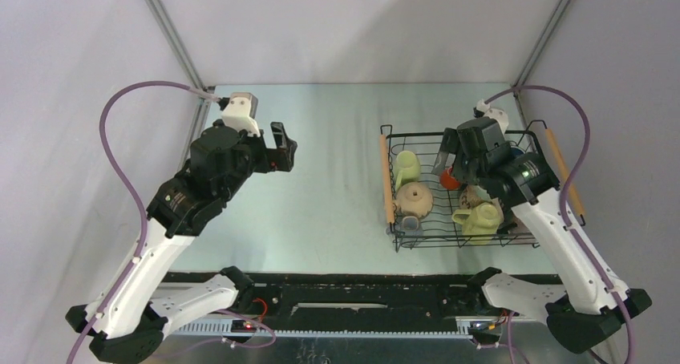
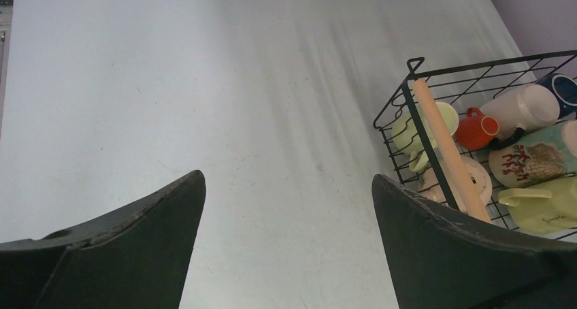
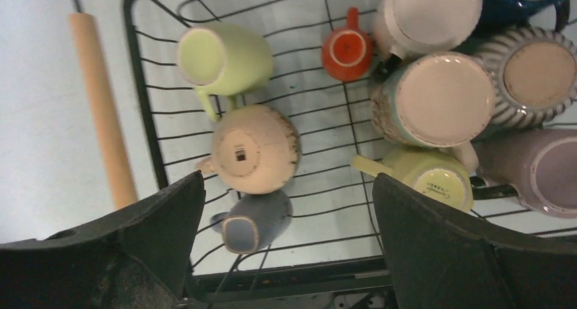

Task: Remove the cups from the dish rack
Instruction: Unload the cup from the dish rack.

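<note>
Left tool (image 2: 287, 180) and right tool (image 3: 287, 180) gape released; cups (image 3: 255, 149) crowd the dish rack (image 3: 101, 111).

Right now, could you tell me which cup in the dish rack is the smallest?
The orange-red cup, between a pale green cup and a cream cup; it alone has that colour, and all others are bigger.

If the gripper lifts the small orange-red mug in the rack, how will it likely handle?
The small orange-red glazed mug looks rigid and probably light, being the smallest cup in the black wire dish rack. Its glossy surface may be slippery. Resting on thin wires, it could tip if nudged.
</note>
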You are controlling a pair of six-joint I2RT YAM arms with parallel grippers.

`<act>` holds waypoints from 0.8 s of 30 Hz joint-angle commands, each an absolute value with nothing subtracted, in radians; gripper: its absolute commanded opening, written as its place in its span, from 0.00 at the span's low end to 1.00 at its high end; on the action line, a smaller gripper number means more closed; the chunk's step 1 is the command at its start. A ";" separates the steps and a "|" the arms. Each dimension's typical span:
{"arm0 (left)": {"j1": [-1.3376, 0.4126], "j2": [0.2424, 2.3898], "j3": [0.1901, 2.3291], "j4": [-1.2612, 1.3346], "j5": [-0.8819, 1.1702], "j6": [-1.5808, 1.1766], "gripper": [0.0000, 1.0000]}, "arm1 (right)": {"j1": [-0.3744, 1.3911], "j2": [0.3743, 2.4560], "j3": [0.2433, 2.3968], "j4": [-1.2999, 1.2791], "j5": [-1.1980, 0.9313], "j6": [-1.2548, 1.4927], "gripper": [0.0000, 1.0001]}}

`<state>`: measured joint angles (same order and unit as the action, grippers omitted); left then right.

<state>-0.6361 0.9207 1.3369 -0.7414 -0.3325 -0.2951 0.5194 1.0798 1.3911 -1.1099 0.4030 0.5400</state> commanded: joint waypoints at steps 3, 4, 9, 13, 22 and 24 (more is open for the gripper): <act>-0.629 0.911 1.300 -0.706 -0.316 -0.257 1.00 | 0.455 1.098 1.331 -1.109 0.456 0.565 1.00; -0.629 0.909 1.298 -0.706 -0.314 -0.256 1.00 | 0.446 1.109 1.326 -1.111 0.472 0.565 1.00; -0.629 0.905 1.296 -0.712 -0.286 -0.261 1.00 | 0.373 1.154 1.295 -1.113 0.523 0.559 1.00; -0.629 0.905 1.313 -0.727 -0.266 -0.259 1.00 | 0.308 1.158 1.251 -1.088 0.519 0.544 1.00; -0.629 0.922 1.325 -0.736 -0.223 -0.253 1.00 | 0.145 1.133 1.147 -0.990 0.423 0.501 1.00; -0.629 0.930 1.328 -0.735 -0.221 -0.253 1.00 | 0.124 1.133 1.136 -0.977 0.410 0.489 1.00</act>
